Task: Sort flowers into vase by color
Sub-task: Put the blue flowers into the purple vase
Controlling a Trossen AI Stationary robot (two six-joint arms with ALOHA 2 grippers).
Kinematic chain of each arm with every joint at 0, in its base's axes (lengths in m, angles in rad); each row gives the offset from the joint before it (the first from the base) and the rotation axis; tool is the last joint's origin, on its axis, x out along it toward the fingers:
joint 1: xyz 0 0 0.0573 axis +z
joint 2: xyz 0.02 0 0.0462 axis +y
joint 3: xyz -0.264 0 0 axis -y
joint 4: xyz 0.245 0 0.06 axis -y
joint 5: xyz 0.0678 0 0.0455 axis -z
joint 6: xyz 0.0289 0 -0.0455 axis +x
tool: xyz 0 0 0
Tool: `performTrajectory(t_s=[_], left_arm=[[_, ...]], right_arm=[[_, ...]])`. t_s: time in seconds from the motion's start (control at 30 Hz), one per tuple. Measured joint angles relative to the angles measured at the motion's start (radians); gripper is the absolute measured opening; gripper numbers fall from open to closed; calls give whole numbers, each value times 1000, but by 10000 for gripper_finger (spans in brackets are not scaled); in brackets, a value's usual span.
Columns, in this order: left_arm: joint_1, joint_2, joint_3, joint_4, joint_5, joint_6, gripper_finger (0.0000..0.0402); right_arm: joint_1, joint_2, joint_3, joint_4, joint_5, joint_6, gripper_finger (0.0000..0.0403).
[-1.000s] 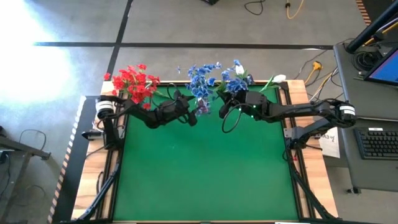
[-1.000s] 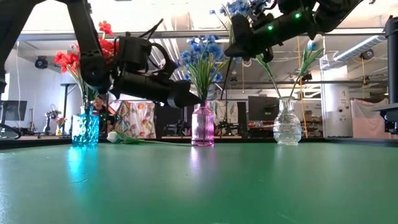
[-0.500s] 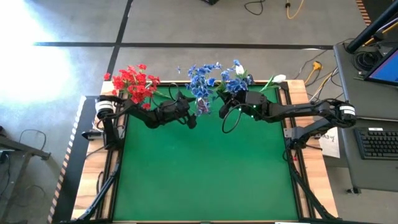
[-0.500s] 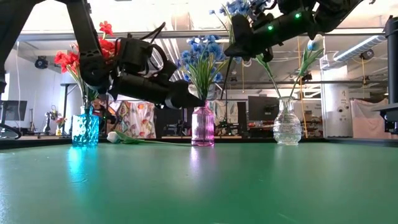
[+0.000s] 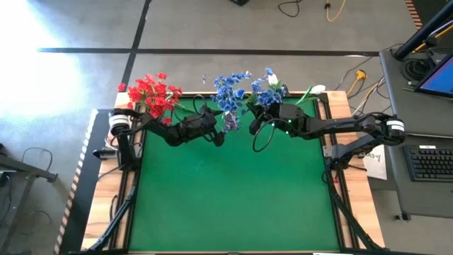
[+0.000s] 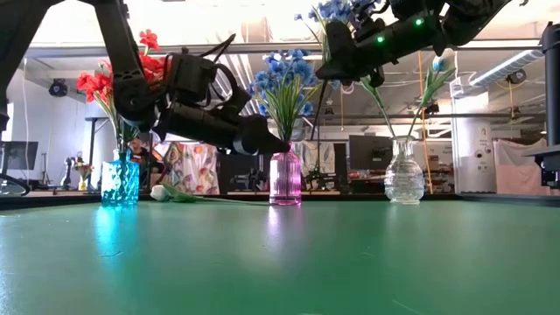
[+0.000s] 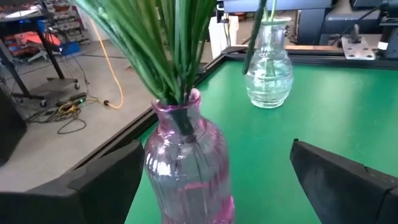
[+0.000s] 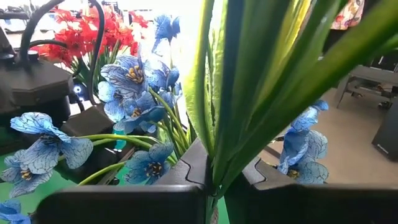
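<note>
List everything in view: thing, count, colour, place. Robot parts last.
Pink vase: one, pink glass, back edge of the mat, middle; holds blue flowers.
Teal vase: one, teal glass, back left; holds red flowers.
Clear vase: one, clear glass, back right; holds a white bud.
White flower: one, white with green stem, lying on the mat between teal and pink vases.
Mat: one, green, covers the table.
Left gripper: open, fingers either side of the pink vase.
Right gripper: shut on a blue bunch, raised between pink and clear vases.
</note>
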Motion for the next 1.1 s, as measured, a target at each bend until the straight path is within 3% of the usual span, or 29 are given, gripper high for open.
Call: performTrajectory(t_s=[0.47,1.1], left_arm=[[12,198,55,191,-45,11,383],[32,299,134,243,-56,10,382]], right_arm=[[0,0,0,-4,0,-16,18],[-1,0,0,-9,0,-16,18]])
